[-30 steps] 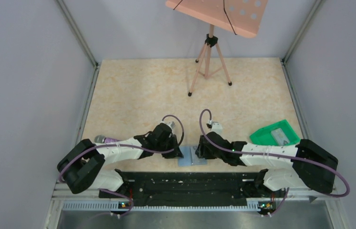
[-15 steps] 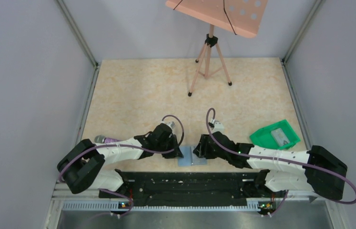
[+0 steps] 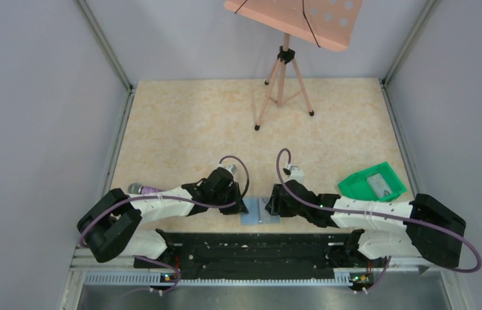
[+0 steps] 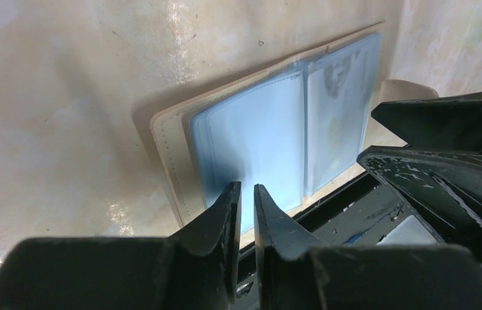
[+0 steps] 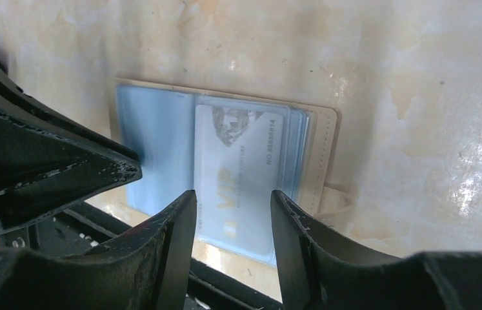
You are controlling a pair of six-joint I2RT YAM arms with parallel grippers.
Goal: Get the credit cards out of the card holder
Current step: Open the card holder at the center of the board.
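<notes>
The card holder lies open at the table's near edge, with light-blue panels inside and a beige cover. In the left wrist view it lies just beyond my left gripper, whose jaws are shut to a thin gap with their tips over the left panel. In the right wrist view a pale credit card with gold "VIP" lettering lies in the right panel. My right gripper is open and its fingers straddle the card's near end. Whether they touch it is unclear. In the top view, both grippers, left and right, meet over the wallet.
A green tray at the right holds a grey card. A purple microphone lies behind the left arm. A tripod music stand stands at the back. The black base rail borders the wallet's near side.
The right arm's elbow swung out to the right and came slightly back, while its gripper stayed over the wallet's right panel. The left arm and wallet have not moved.
</notes>
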